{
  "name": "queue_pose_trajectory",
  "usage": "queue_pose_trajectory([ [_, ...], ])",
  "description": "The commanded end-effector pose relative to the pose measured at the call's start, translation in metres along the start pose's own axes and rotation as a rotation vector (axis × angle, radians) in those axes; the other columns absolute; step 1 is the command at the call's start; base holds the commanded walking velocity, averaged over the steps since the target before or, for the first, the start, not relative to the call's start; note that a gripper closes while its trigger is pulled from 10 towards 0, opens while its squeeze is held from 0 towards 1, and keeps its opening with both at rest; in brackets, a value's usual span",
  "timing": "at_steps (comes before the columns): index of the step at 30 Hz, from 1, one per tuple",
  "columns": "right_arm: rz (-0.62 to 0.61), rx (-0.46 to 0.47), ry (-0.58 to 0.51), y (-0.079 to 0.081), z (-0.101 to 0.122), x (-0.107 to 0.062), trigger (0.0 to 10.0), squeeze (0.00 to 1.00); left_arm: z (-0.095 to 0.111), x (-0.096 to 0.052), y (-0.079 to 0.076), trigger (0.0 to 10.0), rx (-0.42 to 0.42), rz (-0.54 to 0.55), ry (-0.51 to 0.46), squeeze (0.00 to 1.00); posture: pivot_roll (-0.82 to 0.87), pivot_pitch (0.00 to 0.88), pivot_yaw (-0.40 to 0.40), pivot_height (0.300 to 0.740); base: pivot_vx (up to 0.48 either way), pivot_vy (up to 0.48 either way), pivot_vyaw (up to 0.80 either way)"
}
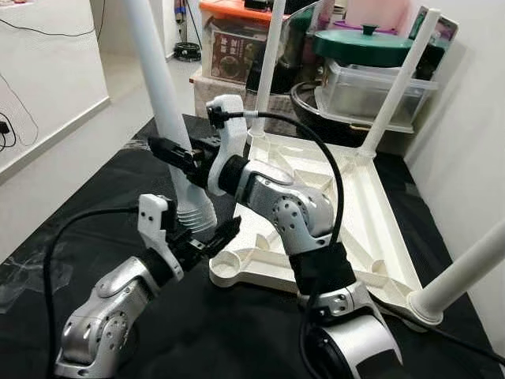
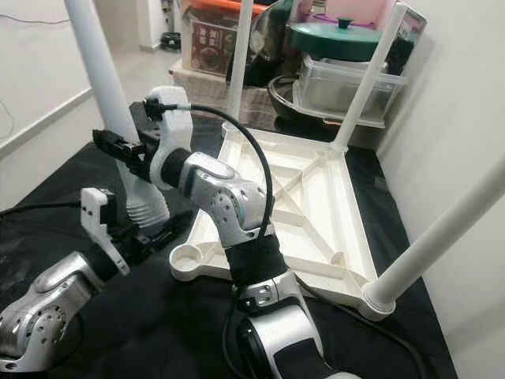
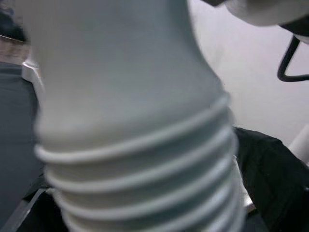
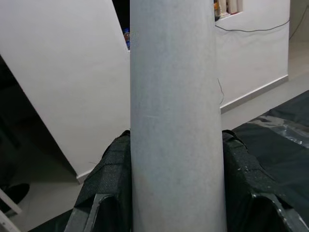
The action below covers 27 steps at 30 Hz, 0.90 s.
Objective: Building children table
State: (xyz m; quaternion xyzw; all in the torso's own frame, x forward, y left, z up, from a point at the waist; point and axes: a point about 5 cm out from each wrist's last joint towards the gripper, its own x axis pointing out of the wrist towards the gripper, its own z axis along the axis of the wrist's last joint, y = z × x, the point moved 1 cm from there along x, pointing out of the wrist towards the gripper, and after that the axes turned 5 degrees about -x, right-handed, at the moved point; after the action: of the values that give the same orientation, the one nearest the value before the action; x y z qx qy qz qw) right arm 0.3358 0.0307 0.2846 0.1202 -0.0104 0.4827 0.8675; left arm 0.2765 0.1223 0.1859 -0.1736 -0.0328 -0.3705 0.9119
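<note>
1. The white tabletop [image 1: 331,213] lay upside down on a black mat [image 1: 95,229], three legs already standing up from its far and right corners, with storage boxes [image 1: 371,87] stacked beyond it.
2. The fourth leg [image 1: 170,118] stood nearly upright just left of the tabletop, leaning slightly, its ribbed threaded end [image 1: 197,217] pointing down and set beside, not in, the empty corner socket [image 1: 229,268].
3. The right gripper [image 1: 185,158] reached across from the right and was clamped around the leg's shaft, a black pad pressed on each side in the right wrist view.
4. The left gripper [image 1: 207,241] sat lower and nearer, at the ribbed end; whether its fingers were closed on it could not be told.
5. The socket lay just near-right of the leg's foot, so the next move would probably be a short shift that way, keeping the long axis vertical.
</note>
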Motion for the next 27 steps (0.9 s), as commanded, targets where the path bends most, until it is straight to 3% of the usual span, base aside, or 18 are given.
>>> queue_pose_trajectory([
  [1,0.076,0.126,-0.003,0.027,-0.022,0.013,0.0,0.00,-0.001,0.008,-0.013,10.0,-0.015,-0.075,0.010,0.00,0.06,0.000,-0.113,0.740,0.000,0.000,0.00],
  [10,0.073,0.131,0.001,0.028,-0.025,0.010,0.0,0.00,0.008,0.006,-0.003,10.0,0.004,-0.019,-0.041,0.00,0.06,0.000,-0.111,0.740,0.000,0.000,0.00],
  [11,0.072,0.131,0.003,0.027,-0.026,0.008,0.0,0.00,0.013,0.005,0.001,7.4,0.004,0.009,-0.070,0.00,0.06,0.000,-0.111,0.740,0.000,0.000,0.00],
  [12,0.072,0.131,0.003,0.027,-0.026,0.008,0.0,0.00,0.013,0.005,0.001,7.4,0.004,0.009,-0.070,0.00,0.06,0.000,-0.111,0.740,0.000,0.000,0.00],
  [13,0.070,0.128,0.008,0.027,-0.028,0.006,0.0,0.00,0.019,0.003,0.003,6.5,0.005,0.022,-0.095,0.00,0.06,0.000,-0.110,0.740,0.000,0.000,0.00],
  [14,0.070,0.128,0.008,0.027,-0.028,0.006,0.0,0.00,0.019,0.003,0.003,6.5,0.005,0.022,-0.095,0.00,0.06,0.000,-0.110,0.740,0.000,0.000,0.00],
  [15,0.064,0.124,0.016,0.025,-0.031,0.004,0.0,0.00,0.024,0.002,0.004,4.2,0.010,0.026,-0.113,0.00,0.06,0.000,-0.111,0.740,0.000,0.000,0.00],
  [16,0.064,0.124,0.016,0.025,-0.031,0.004,0.0,0.00,0.024,0.002,0.004,4.2,0.010,0.026,-0.113,0.00,0.06,0.000,-0.111,0.740,0.000,0.000,0.00],
  [17,0.059,0.122,0.022,0.023,-0.034,0.003,0.0,0.00,0.026,0.002,0.005,1.3,0.014,0.027,-0.124,0.00,0.07,0.000,-0.111,0.740,0.000,0.000,0.00],
  [18,0.055,0.120,0.025,0.021,-0.035,0.002,0.0,0.00,0.028,0.001,0.004,0.0,0.015,0.022,-0.131,0.00,0.07,0.000,-0.110,0.740,0.000,0.000,0.00],
  [27,0.053,0.115,0.009,0.020,-0.031,0.002,0.0,0.00,0.022,0.001,0.001,0.0,0.016,0.007,-0.116,0.00,0.07,0.000,-0.107,0.740,0.000,0.000,0.00],
])
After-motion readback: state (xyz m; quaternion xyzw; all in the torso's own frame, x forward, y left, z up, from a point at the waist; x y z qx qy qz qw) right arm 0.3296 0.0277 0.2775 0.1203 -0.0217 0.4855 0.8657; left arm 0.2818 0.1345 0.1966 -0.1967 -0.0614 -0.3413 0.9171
